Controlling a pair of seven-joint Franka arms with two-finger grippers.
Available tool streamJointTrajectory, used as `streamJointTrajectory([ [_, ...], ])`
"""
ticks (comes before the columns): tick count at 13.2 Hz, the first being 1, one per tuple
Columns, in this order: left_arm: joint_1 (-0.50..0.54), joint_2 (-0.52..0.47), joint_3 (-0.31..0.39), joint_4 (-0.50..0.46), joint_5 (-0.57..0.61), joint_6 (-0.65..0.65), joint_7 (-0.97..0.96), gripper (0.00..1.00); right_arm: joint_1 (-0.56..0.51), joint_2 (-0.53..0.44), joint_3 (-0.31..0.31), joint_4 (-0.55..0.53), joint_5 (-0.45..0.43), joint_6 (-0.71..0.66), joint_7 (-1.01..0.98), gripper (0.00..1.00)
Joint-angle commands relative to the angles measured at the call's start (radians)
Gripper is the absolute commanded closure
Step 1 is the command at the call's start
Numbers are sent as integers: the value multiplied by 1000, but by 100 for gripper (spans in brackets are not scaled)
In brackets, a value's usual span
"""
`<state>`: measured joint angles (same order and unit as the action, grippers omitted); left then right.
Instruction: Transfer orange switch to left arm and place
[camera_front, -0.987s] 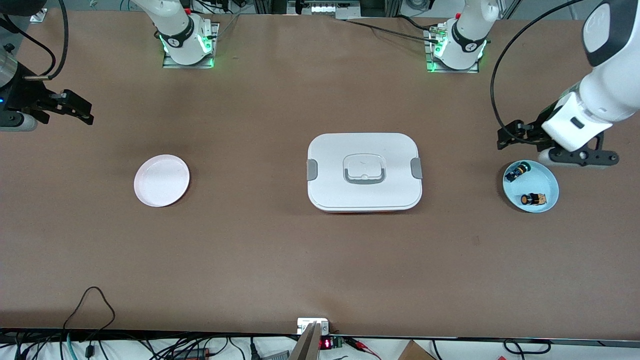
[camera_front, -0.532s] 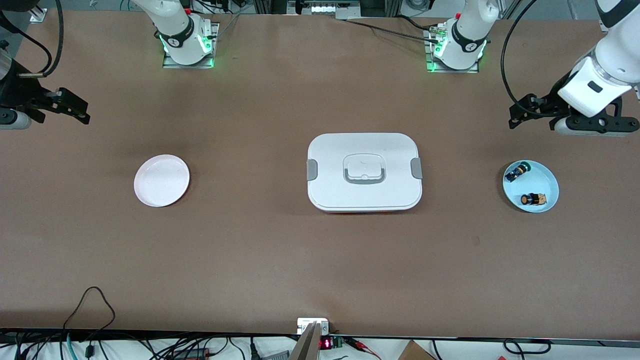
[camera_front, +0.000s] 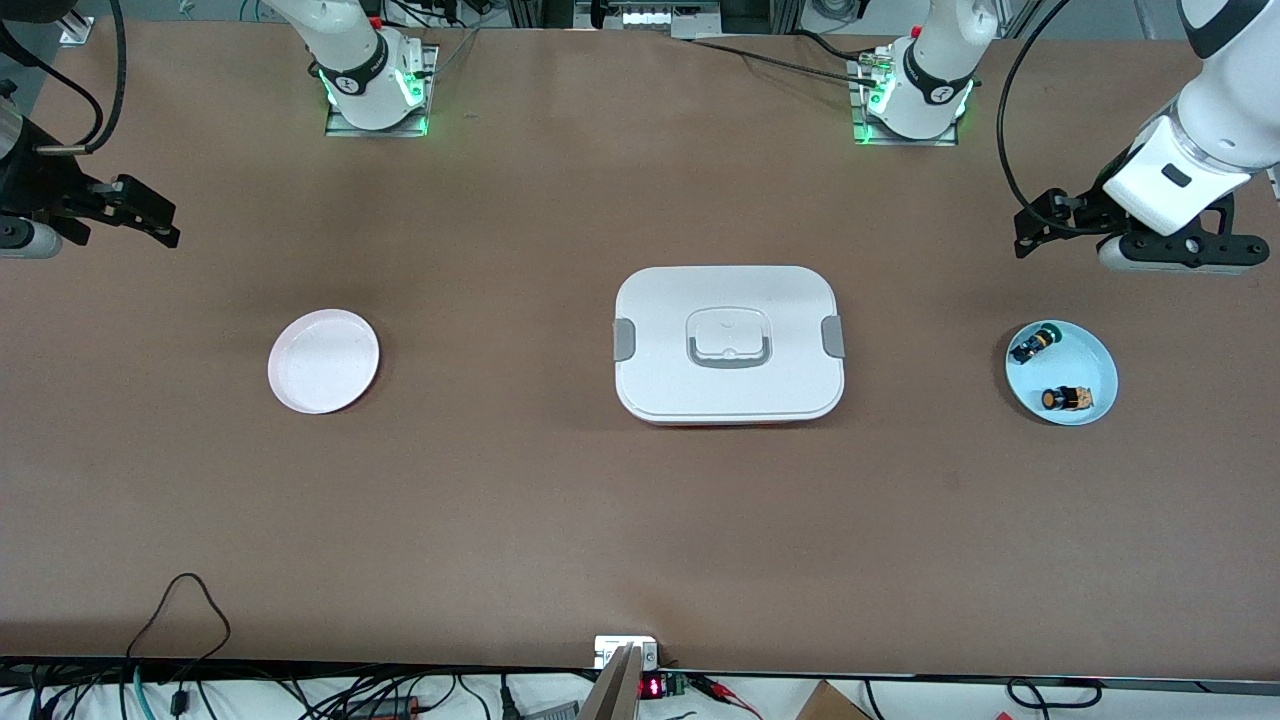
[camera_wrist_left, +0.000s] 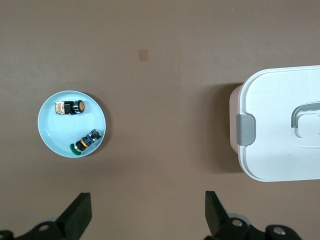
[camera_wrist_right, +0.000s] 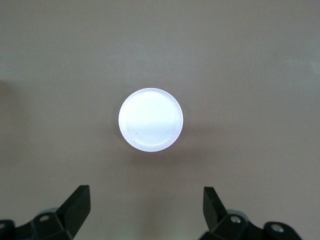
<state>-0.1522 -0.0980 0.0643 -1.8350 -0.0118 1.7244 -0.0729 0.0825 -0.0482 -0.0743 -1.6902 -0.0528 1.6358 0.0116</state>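
The orange switch (camera_front: 1064, 399) lies on its side in a light blue plate (camera_front: 1090, 360) at the left arm's end of the table. In the left wrist view the switch (camera_wrist_left: 71, 107) shows in the same plate (camera_wrist_left: 52, 132). My left gripper (camera_front: 1032, 228) is open and empty, up over bare table beside that plate; its jaws stand wide apart in the left wrist view (camera_wrist_left: 147, 196). The white box (camera_front: 728, 342) stands mid-table and also shows in the left wrist view (camera_wrist_left: 280, 135). My right gripper (camera_front: 150, 215) is open and empty over the right arm's end, seen in the right wrist view (camera_wrist_right: 145, 190).
A small black switch with a green top (camera_front: 1033, 343) shares the blue plate, also in the left wrist view (camera_wrist_left: 86, 142). An empty pale pink plate (camera_front: 323, 360) sits toward the right arm's end and shows in the right wrist view (camera_wrist_right: 150, 119). Cables hang over the table's near edge.
My left gripper has risen and drawn away from the blue plate toward the bases' side. My right gripper has hardly moved. Both switches stay in the plate.
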Motion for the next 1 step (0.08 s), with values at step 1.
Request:
streamJointTrajectory([
  [1,-10,-6,9,-7,20,9,-4,0,-6,8,-2,21,19,-19,-19,0],
])
